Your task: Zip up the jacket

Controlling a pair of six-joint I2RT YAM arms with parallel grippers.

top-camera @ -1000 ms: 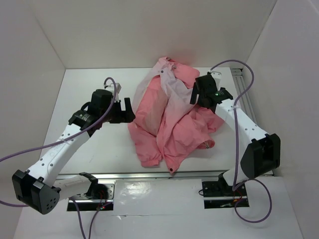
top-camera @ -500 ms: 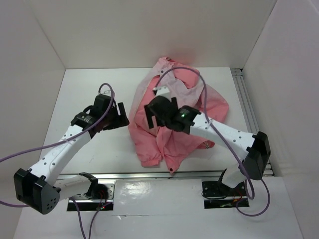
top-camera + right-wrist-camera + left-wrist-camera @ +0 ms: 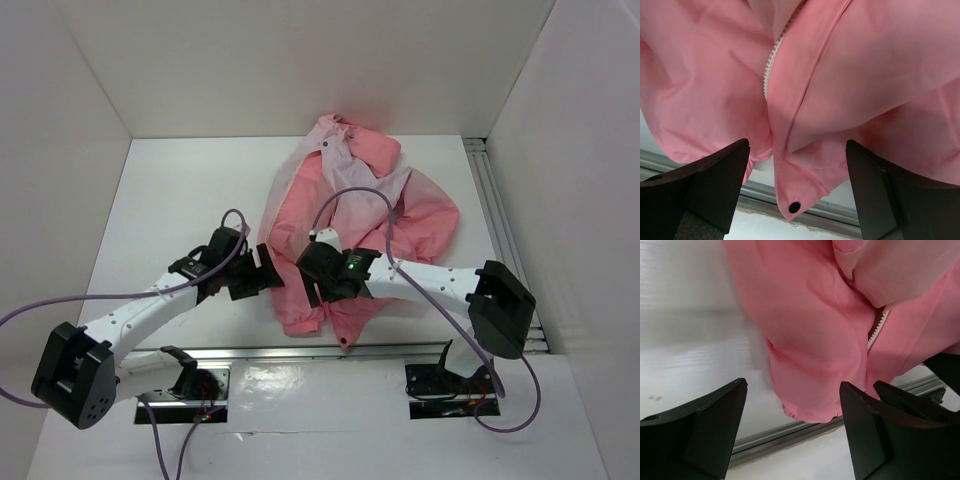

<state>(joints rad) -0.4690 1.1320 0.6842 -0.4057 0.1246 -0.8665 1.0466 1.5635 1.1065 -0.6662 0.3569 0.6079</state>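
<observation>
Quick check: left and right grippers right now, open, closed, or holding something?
Left gripper: open, fingers spread, holding nothing; the jacket lies just ahead.
Right gripper: open, holding nothing, also facing the jacket.

White table, plain white walls on three sides, metal rail along near edge

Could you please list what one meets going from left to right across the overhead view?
Left gripper → right gripper → metal rail. The jacket overlaps the grippers, so it is left unplaced.
</observation>
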